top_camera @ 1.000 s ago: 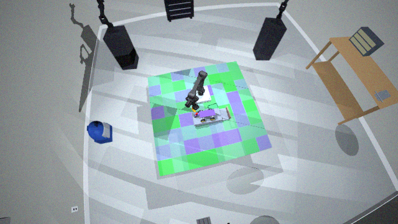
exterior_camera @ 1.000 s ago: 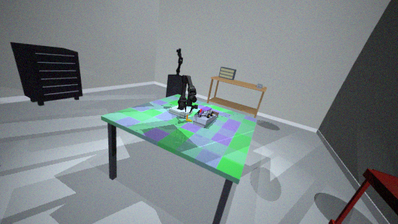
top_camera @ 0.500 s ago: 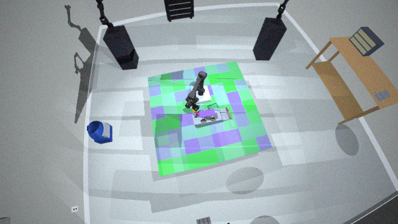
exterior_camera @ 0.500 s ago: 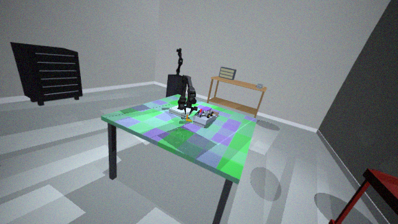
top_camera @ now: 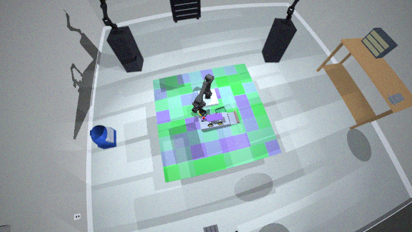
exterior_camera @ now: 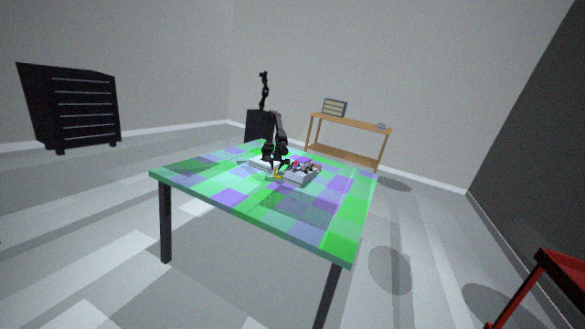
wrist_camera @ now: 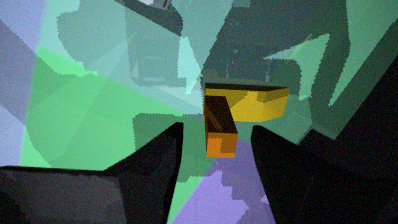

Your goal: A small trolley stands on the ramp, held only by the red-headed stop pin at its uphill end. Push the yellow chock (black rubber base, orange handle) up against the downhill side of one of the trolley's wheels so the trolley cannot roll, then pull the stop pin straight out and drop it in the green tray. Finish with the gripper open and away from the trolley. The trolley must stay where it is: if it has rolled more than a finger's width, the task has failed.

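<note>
Wrist view: the gripper [top_camera: 200,111] [exterior_camera: 278,168] [wrist_camera: 217,131] stands part-way open, its two dark fingers apart with nothing held between them. Just beyond the fingertips is the chock [exterior_camera: 277,175] [wrist_camera: 264,105], its orange handle [wrist_camera: 221,144] pointing back toward the gap and its yellow part reaching off toward the right finger's side. Beside the hand, on the ramp [top_camera: 232,118] [exterior_camera: 299,177], sits the purple-topped trolley [top_camera: 214,116] [exterior_camera: 303,161], with the red-headed pin [top_camera: 203,118] [exterior_camera: 295,163] at the end nearest the hand. The ramp and trolley stand close alongside the hand, and the arm's white base plate [top_camera: 215,101] [exterior_camera: 255,164] is near it on the other side. Shadows darken the table [top_camera: 206,167] [exterior_camera: 206,185] around the chock. From above, the hand partly covers the chock, and a thin dark outline [top_camera: 220,108] near the trolley may be the tray, though its colour is hard to make out. The trolley's far wheels are hidden in that view; two near ones show. Only the wrist view shows the finger gap clearly. Well apart from the hand, the top view alone has a blue bin [top_camera: 103,136], while the exterior view alone has a red cart [exterior_camera: 516,292], cut off by the frame's edge.
</note>
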Robot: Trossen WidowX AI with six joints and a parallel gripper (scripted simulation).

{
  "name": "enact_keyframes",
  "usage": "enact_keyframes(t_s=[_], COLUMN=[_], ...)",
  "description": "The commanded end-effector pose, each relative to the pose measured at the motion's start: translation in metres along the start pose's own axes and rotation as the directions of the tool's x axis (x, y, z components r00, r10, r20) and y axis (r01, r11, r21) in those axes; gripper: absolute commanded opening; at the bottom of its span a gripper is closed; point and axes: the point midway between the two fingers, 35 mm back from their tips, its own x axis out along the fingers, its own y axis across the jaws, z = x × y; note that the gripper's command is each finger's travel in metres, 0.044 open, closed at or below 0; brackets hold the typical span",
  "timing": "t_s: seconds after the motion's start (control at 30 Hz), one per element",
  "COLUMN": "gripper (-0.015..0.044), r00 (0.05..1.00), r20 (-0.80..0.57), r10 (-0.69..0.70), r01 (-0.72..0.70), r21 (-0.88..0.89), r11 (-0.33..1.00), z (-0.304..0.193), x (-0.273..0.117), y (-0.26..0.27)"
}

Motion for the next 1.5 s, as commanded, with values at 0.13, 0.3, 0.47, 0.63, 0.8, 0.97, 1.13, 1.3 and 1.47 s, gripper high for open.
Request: enact_keyframes(t_s=[0.13, 0.3, 0.47, 0.63, 0.8, 0.97, 1.13, 1.3, 1.47], gripper=[0.019, 0.019, 0.0164, 0.0052, 0.0019, 0.0, 0.0, 0.0, 0.0], r00=[1.0, 1.0, 1.0, 1.0, 1.0, 1.0, 1.0, 1.0, 1.0], r20=[0.004, 0.004, 0.003, 0.003, 0.003, 0.003, 0.004, 0.004, 0.004], r10=[-0.004, -0.004, 0.001, 0.001, 0.001, -0.003, -0.004, -0.004, -0.004], r01=[0.004, 0.004, -0.001, -0.001, -0.001, 0.003, 0.004, 0.004, 0.004], r21=[0.003, 0.003, 0.0, 0.0, 0.0, 0.003, 0.003, 0.003, 0.003], r11=[1.0, 1.0, 1.0, 1.0, 1.0, 1.0, 1.0, 1.0, 1.0], z=[0.001, 0.001, 0.001, 0.001, 0.001, 0.001, 0.003, 0.004, 0.004], x=[0.012, 0.02, 0.021, 0.021, 0.021, 0.004, -0.011, -0.028, -0.045], y=[-0.001, -0.001, 0.0, 0.0, 0.0, 0.0, 0.002, 0.002, 0.003])
